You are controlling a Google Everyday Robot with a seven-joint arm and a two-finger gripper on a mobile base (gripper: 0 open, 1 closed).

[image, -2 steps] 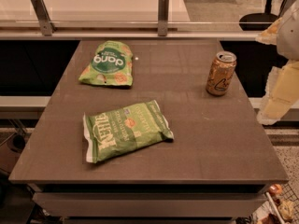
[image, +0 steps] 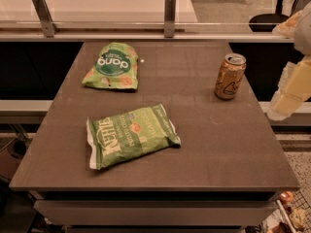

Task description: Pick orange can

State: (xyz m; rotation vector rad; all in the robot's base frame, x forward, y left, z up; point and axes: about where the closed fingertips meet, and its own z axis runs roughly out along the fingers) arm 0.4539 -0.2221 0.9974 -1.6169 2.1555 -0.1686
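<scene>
The orange can (image: pixel 230 76) stands upright near the right edge of the dark table (image: pixel 194 144), gold-orange with a silver top and dark script on its side. My gripper (image: pixel 290 92) shows as a pale, blurred shape at the right edge of the camera view. It hangs beyond the table's right edge, to the right of the can and a little nearer the camera, and does not touch the can. Nothing is seen held in it.
A green bag (image: pixel 129 136) lies in the middle front of the table. A second green bag (image: pixel 112 67) lies at the back left. A rail with metal posts (image: pixel 169 14) runs behind the table. An office chair (image: pixel 274 8) stands at the far right.
</scene>
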